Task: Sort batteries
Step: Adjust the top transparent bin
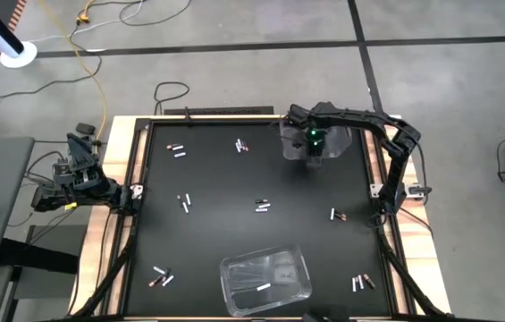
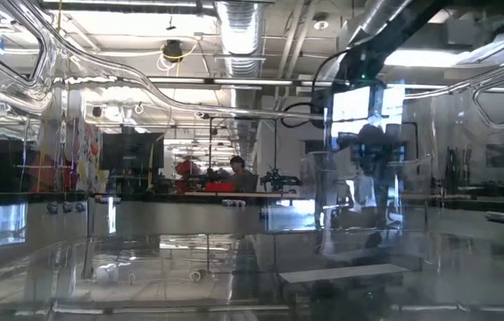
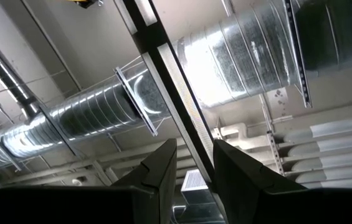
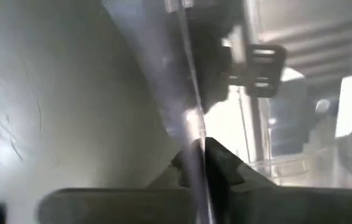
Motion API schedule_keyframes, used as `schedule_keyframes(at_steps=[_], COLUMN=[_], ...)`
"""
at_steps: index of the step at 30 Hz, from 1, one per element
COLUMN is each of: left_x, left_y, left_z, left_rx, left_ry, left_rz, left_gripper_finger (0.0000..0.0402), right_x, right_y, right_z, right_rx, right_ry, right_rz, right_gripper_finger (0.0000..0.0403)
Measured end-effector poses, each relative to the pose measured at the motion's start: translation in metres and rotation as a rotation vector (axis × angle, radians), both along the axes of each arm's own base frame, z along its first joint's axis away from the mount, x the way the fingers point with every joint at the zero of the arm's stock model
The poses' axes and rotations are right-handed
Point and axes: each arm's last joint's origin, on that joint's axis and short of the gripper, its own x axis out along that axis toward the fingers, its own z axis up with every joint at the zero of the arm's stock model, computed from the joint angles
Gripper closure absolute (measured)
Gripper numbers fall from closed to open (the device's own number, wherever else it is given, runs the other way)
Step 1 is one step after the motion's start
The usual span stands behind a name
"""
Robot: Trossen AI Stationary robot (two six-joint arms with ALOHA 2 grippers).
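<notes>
Clear plastic of the near bin fills the low view, so that camera looks across the table through its walls. Seen from above, the black table carries 2 bins. This near bin sits at the front edge with 1 white battery inside. The far bin sits at the back right, under the right arm.

The right gripper is pinched together on the far bin's thin clear wall. The left gripper waits off the table's left edge, pointing at the ceiling, with its fingers slightly apart and empty.

The loose batteries lie in small groups scattered over the mat, all well apart from both grippers.

The likely risk is the slick wall slipping from so narrow a pinch. The bin could then tip or drop and knock the nearest group into rolling.

Only the right wrist view shows the pinch itself. From above, the arm covers it. The high view shows best where the batteries lie.
</notes>
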Motion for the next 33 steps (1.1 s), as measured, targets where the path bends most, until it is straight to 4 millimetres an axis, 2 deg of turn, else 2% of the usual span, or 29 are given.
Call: schedule_keyframes(at_steps=[6,14,21,25,33], left_x=[0.0,0.0,0.0,0.0,0.0], left_y=[0.0,0.0,0.0,0.0,0.0], left_z=[0.0,0.0,0.0,0.0,0.0], left_rx=[-0.002,-0.002,-0.002,-0.002,-0.003], left_ry=[0.0,0.0,0.0,0.0,0.0], left_rz=[0.0,0.0,0.0,0.0,0.0], left_gripper_finger=[0.03,0.03,0.03,0.03,0.03], right_x=[0.0,-0.002,-0.003,-0.001,-0.018], right_y=[0.01,0.021,0.017,0.009,-0.008], right_z=[0.011,0.035,0.038,0.039,0.039], right_rx=[-0.017,-0.065,-0.008,-0.005,-0.002], right_ry=[-0.002,-0.056,-0.075,-0.144,-0.115], right_rz=[-0.279,-0.839,-1.194,-1.299,-1.407], right_gripper_finger=[0.0398,0.0399,0.0399,0.0399,0.0399])
